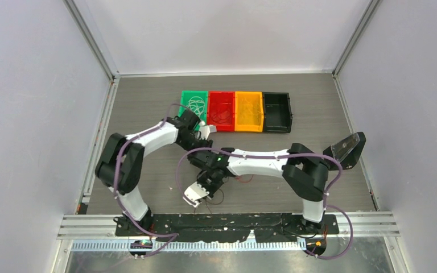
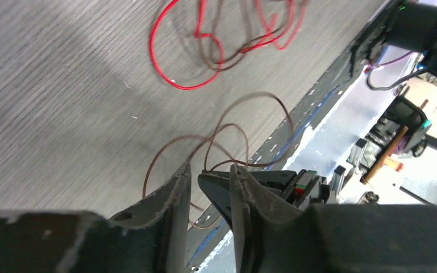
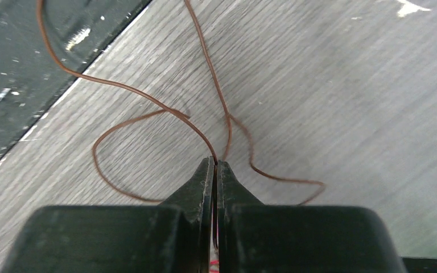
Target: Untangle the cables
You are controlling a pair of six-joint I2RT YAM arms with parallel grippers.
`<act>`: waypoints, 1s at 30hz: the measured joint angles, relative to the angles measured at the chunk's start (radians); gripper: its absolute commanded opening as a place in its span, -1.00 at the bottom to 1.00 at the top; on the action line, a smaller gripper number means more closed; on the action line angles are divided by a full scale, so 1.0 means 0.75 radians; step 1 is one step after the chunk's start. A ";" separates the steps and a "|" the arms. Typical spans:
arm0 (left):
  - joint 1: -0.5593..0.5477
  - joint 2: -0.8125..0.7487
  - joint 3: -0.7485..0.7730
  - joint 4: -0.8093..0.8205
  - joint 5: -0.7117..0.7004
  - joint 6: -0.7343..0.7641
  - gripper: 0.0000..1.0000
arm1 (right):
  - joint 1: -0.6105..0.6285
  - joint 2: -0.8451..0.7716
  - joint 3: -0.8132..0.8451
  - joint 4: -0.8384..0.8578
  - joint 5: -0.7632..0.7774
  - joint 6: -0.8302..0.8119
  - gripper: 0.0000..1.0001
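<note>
My right gripper (image 3: pixel 215 165) is shut on a dark brown cable (image 3: pixel 148 102), which loops out over the grey table. In the top view this gripper (image 1: pixel 196 193) is low near the table's front edge, with thin brown and red cables (image 1: pixel 227 185) beside it. My left gripper (image 1: pixel 205 129) hovers in front of the green bin (image 1: pixel 185 108). In its wrist view its jaws (image 2: pixel 209 173) stand apart with nothing between the pads. Past them lie brown loops (image 2: pixel 227 136) and red cable loops (image 2: pixel 176 51). A black pointed tip (image 2: pixel 219 190) shows in the gap with the brown cable at its end.
Beside the green bin in a row stand a red bin (image 1: pixel 221 98), an orange bin (image 1: pixel 248 98) and a black bin (image 1: pixel 277 99). The green bin holds whitish wires and the red bin holds a few wires. A black base rail (image 1: pixel 227 227) runs along the front edge.
</note>
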 measured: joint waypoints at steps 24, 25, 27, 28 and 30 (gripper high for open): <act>0.528 -1.021 -0.120 0.444 -0.005 -0.073 0.99 | -0.697 -0.728 0.139 0.044 -0.252 0.847 -0.89; 0.528 -1.019 -0.120 0.443 -0.011 -0.073 0.99 | -0.737 -0.733 0.178 0.050 -0.258 0.886 -0.89; 0.528 -1.016 -0.119 0.441 -0.019 -0.073 0.99 | -0.846 -0.741 0.271 0.062 -0.285 0.992 -0.89; 0.528 -1.014 -0.116 0.440 -0.024 -0.073 0.99 | -0.899 -0.743 0.315 0.072 -0.301 1.051 -0.89; 0.528 -1.009 -0.111 0.439 -0.033 -0.072 0.99 | -1.001 -0.743 0.395 0.095 -0.333 1.173 -0.89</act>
